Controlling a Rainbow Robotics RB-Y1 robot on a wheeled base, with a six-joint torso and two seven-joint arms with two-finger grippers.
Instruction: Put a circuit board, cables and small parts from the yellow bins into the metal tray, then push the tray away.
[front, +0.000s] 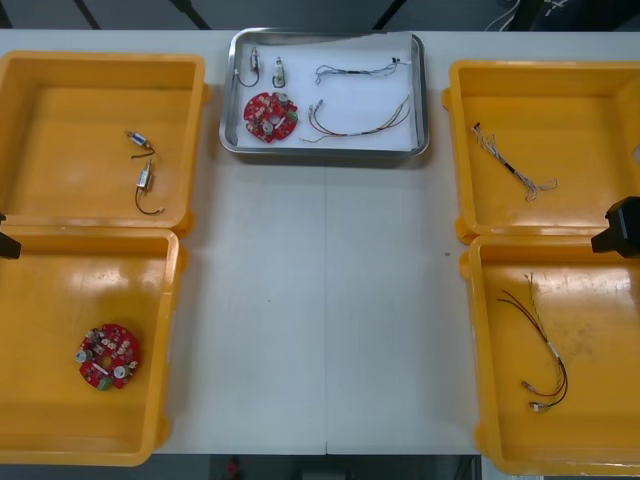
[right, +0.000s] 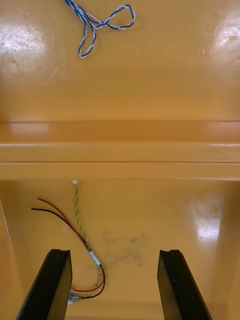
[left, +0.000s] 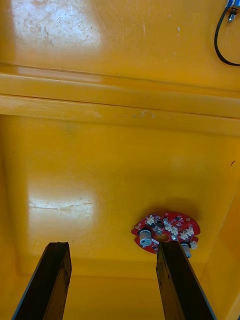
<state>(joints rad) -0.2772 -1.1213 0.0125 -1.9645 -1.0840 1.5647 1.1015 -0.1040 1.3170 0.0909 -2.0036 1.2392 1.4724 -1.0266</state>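
Note:
The metal tray, white inside, stands at the table's far middle. In it lie a red circuit board, two small metal parts, a blue and white cable and a thin mixed-colour cable. My left gripper hangs open over the near left yellow bin, where a second red circuit board lies just past one fingertip. My right gripper hangs open over the near right bin, above a red, black and yellow cable. Neither gripper holds anything.
The far left bin holds two small metal parts with black wires. A twisted blue and white cable lies in the far right bin. Bare table stretches between the bins, in front of the tray.

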